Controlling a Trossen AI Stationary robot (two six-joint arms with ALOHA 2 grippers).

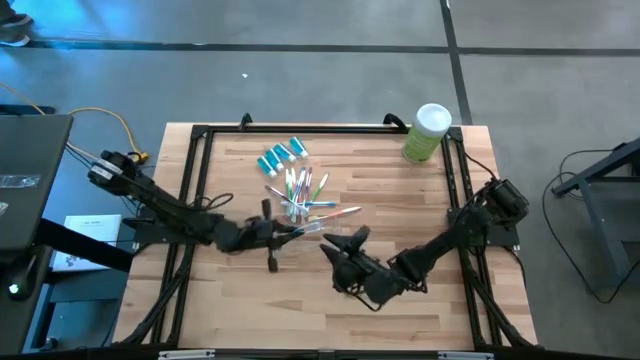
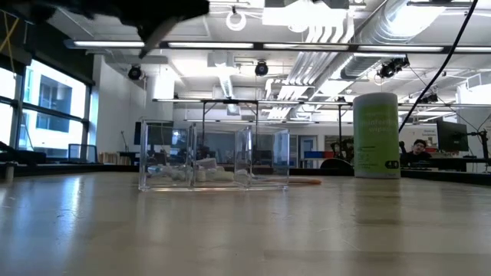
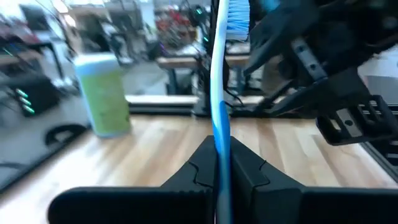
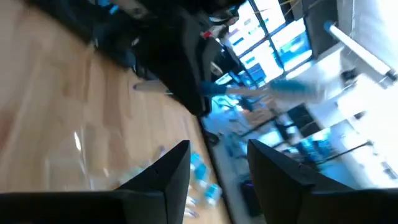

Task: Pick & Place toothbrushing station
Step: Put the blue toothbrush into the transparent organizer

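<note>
My left gripper (image 1: 292,232) is at mid-table, shut on a blue-and-white toothbrush (image 3: 217,93). The toothbrush's blue bristle head (image 3: 237,15) is beyond the fingertips, close to my right gripper (image 1: 342,246). That gripper faces it, open, with nothing between its fingers (image 4: 217,168). Behind them on the table lie several multicoloured toothbrushes (image 1: 302,190) in a loose pile. Teal-and-white toothpaste tubes (image 1: 281,155) lie on their sides farther back. A clear plastic container (image 2: 215,161) stands on the table in the low view. My left gripper pinches the toothbrush's handle (image 3: 219,146) between its two fingers, which come level from the table's left. The toothbrush is lifted clear of the table, and its head end sticks out past the fingertips toward my right gripper.
A light-green canister with a white lid (image 1: 428,133) stands at the far right corner. A black frame (image 1: 200,135) runs along the table's edges. Bare wood (image 1: 300,305) lies toward the near edge.
</note>
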